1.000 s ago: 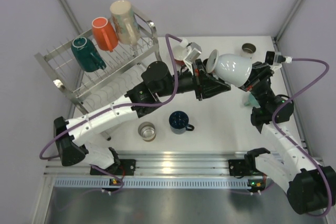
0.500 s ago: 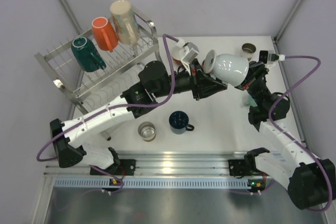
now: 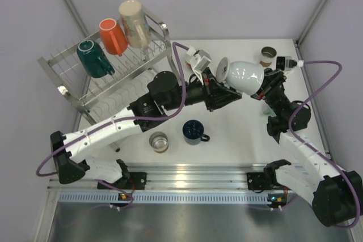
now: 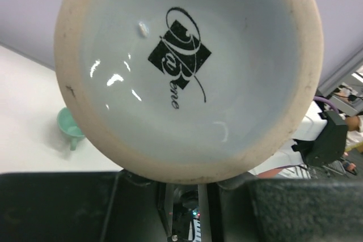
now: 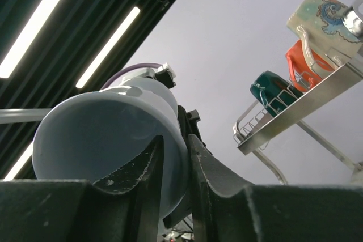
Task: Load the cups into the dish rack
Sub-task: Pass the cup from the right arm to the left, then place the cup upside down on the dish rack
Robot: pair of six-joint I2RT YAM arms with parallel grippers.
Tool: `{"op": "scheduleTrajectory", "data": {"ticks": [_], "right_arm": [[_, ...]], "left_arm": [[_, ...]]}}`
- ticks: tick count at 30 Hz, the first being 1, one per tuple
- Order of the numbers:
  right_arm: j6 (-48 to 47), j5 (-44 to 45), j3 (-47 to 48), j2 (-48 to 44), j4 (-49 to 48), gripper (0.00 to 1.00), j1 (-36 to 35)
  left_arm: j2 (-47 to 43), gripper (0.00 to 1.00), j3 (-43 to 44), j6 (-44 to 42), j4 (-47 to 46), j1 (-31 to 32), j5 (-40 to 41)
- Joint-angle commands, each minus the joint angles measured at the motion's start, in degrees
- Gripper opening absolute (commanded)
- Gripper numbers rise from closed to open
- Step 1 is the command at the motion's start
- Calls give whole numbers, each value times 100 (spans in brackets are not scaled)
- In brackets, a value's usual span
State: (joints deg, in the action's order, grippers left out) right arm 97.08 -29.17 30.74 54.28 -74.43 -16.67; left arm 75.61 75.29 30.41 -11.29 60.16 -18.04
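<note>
A white cup (image 3: 244,76) hangs on its side above the table between my two grippers. My right gripper (image 3: 265,83) is opening at its rim; in the right wrist view the cup wall (image 5: 108,134) sits between the fingers (image 5: 174,140). My left gripper (image 3: 224,90) is at the cup's base with its jaws nearly shut. In the left wrist view the stamped base (image 4: 187,72) fills the frame just above that gripper (image 4: 184,177). The dish rack (image 3: 62,63) stands at the back left. It holds a teal cup (image 3: 95,58), an orange cup (image 3: 113,36) and a tall beige cup (image 3: 134,24).
A navy mug (image 3: 194,131) and a steel cup (image 3: 159,141) stand on the table near the front. A small brown cup (image 3: 267,55) stands at the back right. A mint cup (image 4: 71,130) lies on the table below the right arm.
Both grippers and the white cup between them have shifted left toward the rack. Both arms have moved only slightly, the same way.
</note>
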Motion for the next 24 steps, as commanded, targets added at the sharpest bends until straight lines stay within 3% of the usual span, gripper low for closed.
{"op": "scheduleTrajectory", "data": {"ticks": [1, 9, 11, 12, 18, 24], "right_arm": [[-189, -212, 20, 3, -906, 25, -82], [-338, -230, 28, 4, -590, 56, -83], [-382, -230, 20, -23, -476, 59, -82], [-391, -230, 2, -32, -449, 66, -82], [-383, -274, -24, -93, -230, 92, -74], [-453, -431, -60, -225, 34, 98, -65]], "left_arm": [[-468, 0, 83, -281, -463, -22, 705], [-1047, 0, 91, -756, 381, -22, 1486], [-1162, 0, 161, -923, 661, -22, 1724], [-1250, 0, 197, -958, 794, -13, 1803], [-1584, 0, 767, -1494, 2049, -22, 3287], [-2067, 0, 1207, -2039, 2929, -22, 5344]]}}
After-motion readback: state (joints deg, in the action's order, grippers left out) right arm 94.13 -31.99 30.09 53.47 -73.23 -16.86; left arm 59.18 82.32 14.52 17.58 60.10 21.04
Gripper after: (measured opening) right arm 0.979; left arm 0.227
